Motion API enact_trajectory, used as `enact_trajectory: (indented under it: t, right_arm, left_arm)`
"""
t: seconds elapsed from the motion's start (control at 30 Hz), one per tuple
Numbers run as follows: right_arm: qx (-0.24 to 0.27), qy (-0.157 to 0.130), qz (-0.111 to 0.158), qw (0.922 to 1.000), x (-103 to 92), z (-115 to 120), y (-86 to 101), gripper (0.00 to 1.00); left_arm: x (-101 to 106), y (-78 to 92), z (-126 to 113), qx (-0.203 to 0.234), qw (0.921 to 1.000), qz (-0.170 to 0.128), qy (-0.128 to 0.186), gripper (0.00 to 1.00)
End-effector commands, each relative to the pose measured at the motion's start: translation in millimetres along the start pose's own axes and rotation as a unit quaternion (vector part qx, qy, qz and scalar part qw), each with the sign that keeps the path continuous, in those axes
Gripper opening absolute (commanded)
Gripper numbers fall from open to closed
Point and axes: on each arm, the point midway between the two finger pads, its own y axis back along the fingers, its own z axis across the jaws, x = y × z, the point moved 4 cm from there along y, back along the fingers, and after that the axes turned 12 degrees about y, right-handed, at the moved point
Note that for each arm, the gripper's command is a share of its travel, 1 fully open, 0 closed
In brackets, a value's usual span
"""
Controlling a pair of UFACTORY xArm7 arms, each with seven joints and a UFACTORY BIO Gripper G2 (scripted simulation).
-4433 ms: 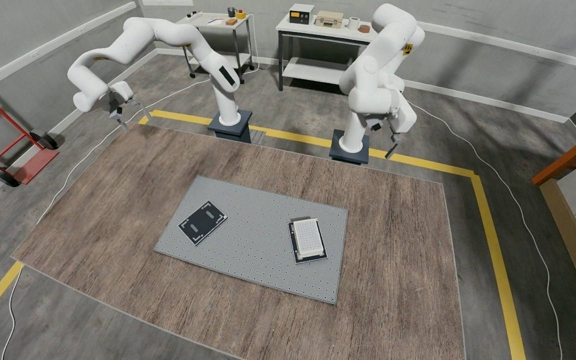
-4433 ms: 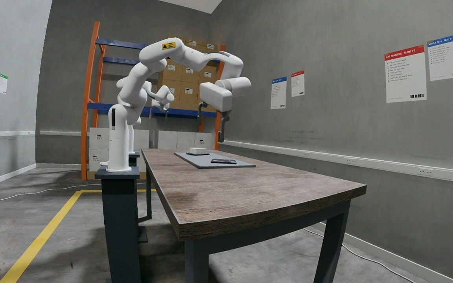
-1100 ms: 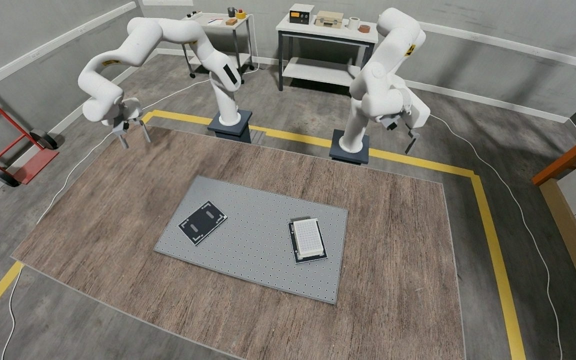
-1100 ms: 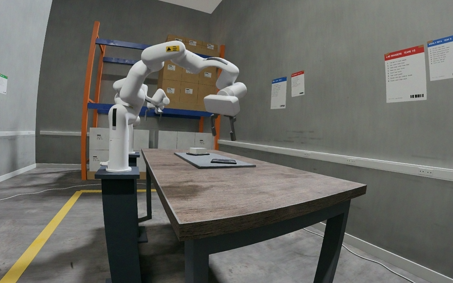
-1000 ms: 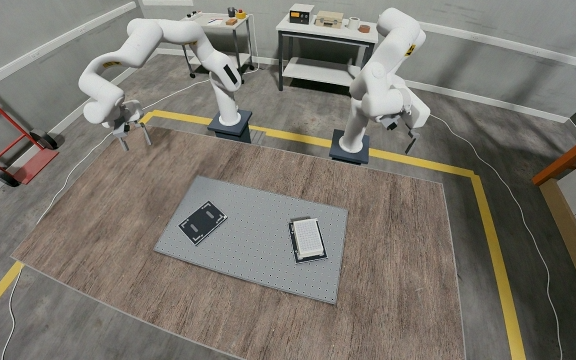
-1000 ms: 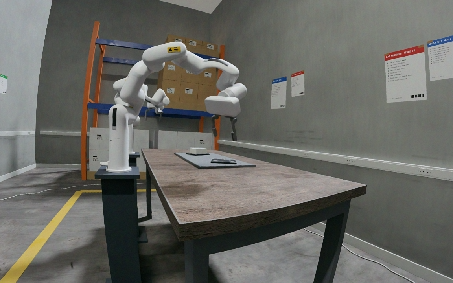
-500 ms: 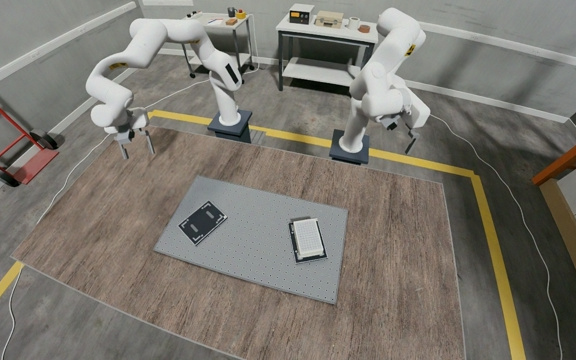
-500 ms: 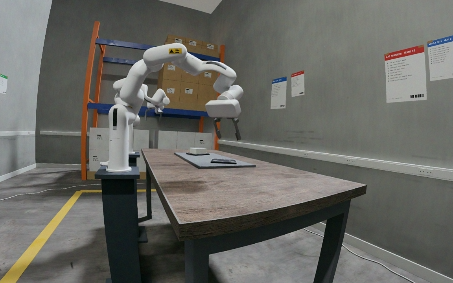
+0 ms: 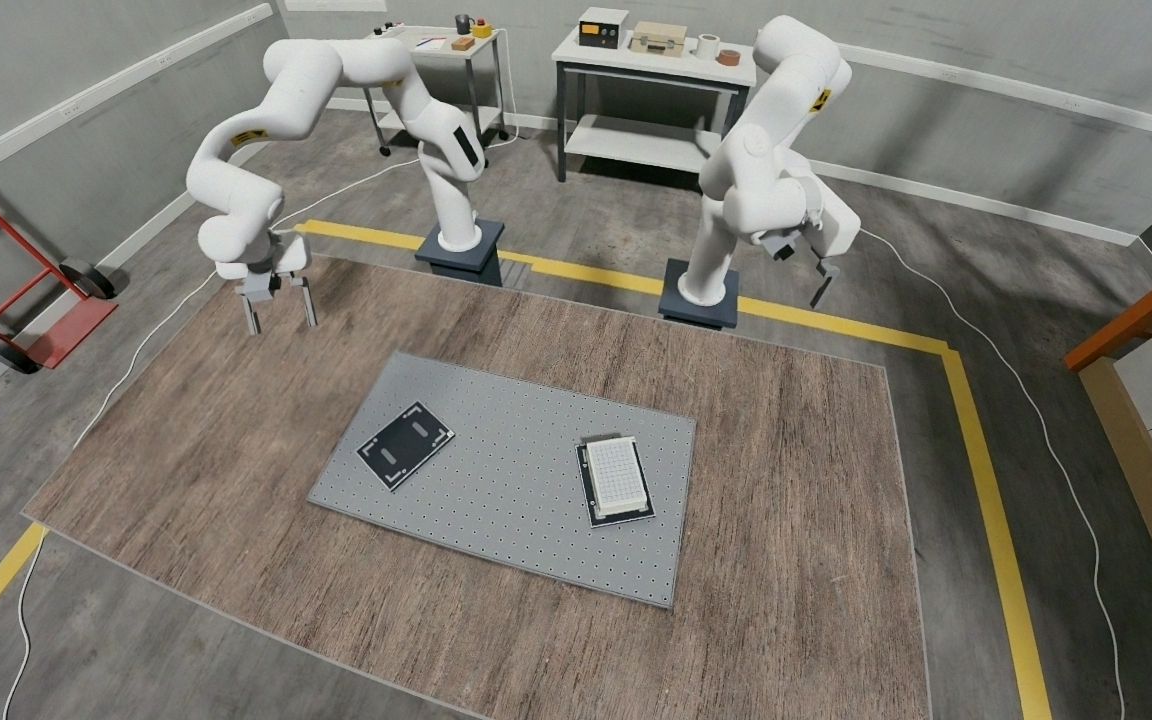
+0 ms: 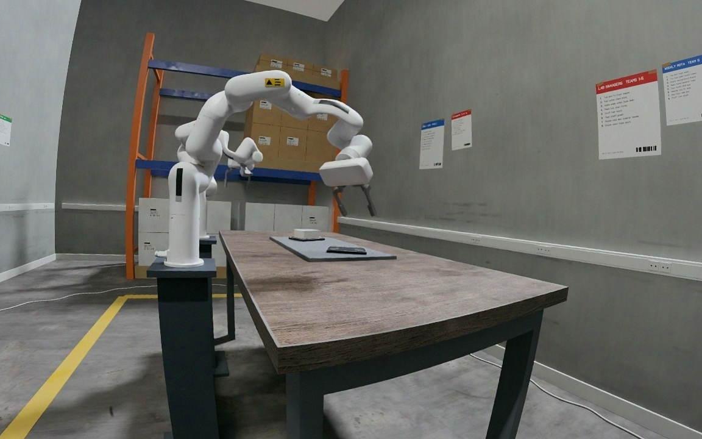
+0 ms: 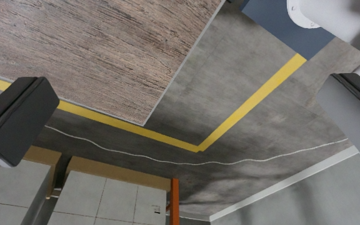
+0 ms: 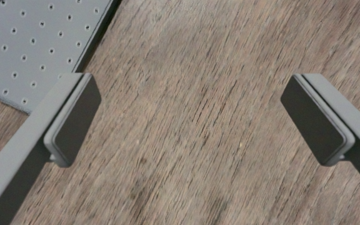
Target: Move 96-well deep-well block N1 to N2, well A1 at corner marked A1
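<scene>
White wells show only from above; right end effector point(image 9: 280, 329) point(image 10: 356, 214) point(image 12: 190, 120), partly spread, grips nothing.
</scene>
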Motion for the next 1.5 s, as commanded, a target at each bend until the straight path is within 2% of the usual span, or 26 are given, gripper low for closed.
enact_trajectory:
  t: [0.0, 0.13, 0.2, 0.23, 0.4, 0.47, 0.63, 0.7, 0.77, 0.97, 1.03, 1.2, 1.27, 1.33, 1.47]
  right_arm:
    - [0.016, 0.013, -0.017, 0.9996, -18.5, 6, -10.7, 0.37]
    - [0.016, 0.013, -0.017, 0.9996, -26.2, 9, -15.8, 0.37]
    - [0.037, 0.027, -0.04, 0.9982, -32.7, 13, -20.7, 0.37]
    - [0.039, 0.029, -0.042, 0.9979, -36.5, 15, -23.1, 0.37]
    - [0.039, 0.029, -0.043, 0.9979, -52.6, 22, -32.2, 0.37]
    - [0.06, 0.039, -0.066, 0.9952, -58.9, 28, -36.8, 0.37]
    - [0.062, 0.04, -0.069, 0.9949, -79.0, 38, -46.9, 0.37]
    - [0.062, 0.04, -0.069, 0.9949, -79.0, 38, -46.9, 0.37]
    - [0.082, 0.048, -0.094, 0.991, -85.3, 44, -51.0, 0.37]
    - [0.084, 0.048, -0.096, 0.9907, -105.2, 55, -59.6, 0.37]
    - [0.104, 0.052, -0.121, 0.9857, -111.3, 62, -63.3, 0.37]
    - [0.105, 0.053, -0.123, 0.9854, -130.8, 74, -70.4, 0.37]
    - [0.105, 0.053, -0.123, 0.9854, -130.8, 74, -70.4, 0.37]
    - [0.125, 0.053, -0.149, 0.9795, -136.8, 82, -73.7, 0.37]
    - [0.126, 0.053, -0.15, 0.9793, -152.4, 93, -78.2, 0.37]
  left_arm:
    - [0, 0.9, 0, -0.001, 1.0, -0.001, 0.0, 1.0]
    - [0, 0.9, 0, -0.001, 1.0, -0.001, 0.0, 1.0]
    - [0, 0.9, 0, -0.001, 1.0, -0.001, 0.0, 1.0]
    - [0, 0.9, 0, -0.001, 1.0, -0.001, 0.0, 1.0]
    - [0, 0.9, 0, -0.001, 1.0, -0.001, 0.0, 1.0]
    - [0, 0.9, 0, -0.001, 1.0, -0.001, 0.0, 1.0]
    - [0, 0.9, 0, -0.001, 1.0, -0.001, 0.0, 1.0]
    - [0, 0.9, 0, -0.001, 1.0, -0.001, 0.0, 1.0]
    - [0, 0.9, 0, -0.001, 1.0, -0.001, 0.0, 1.0]
    - [0, 0.9, 0, -0.001, 1.0, -0.001, 0.0, 1.0]
    - [0, 0.9, 0, -0.001, 1.0, -0.001, 0.0, 1.0]
    - [0, 0.9, 0, -0.001, 1.0, -0.001, 0.0, 1.0]
    - [0, 0.9, 0, -0.001, 1.0, -0.001, 0.0, 1.0]
    - [0, 0.9, 0, -0.001, 1.0, -0.001, 0.0, 1.0]
    - [0, 0.9, 0, -0.001, 1.0, -0.001, 0.0, 1.0]
